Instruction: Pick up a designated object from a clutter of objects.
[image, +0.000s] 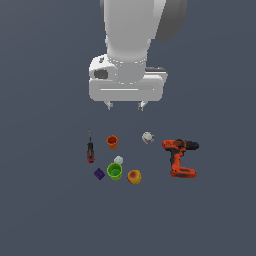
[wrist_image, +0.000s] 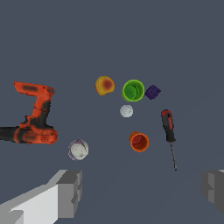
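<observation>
The peach (image: 134, 176) lies well ahead of the gripper (image: 125, 105), just beside the green cup (image: 115, 171). The gripper hangs high above the clutter, fingers spread wide and empty. A slightly off descent would likely nudge the cup or send the round fruit rolling away.

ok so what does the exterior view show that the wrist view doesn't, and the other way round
Only the exterior view shows the arm's white body above the open pincer, hanging clear of the items.
Both views look down into the orange cup and green cup.
Both show the peach, power drill, screwdriver, purple cube and two whitish items.
</observation>
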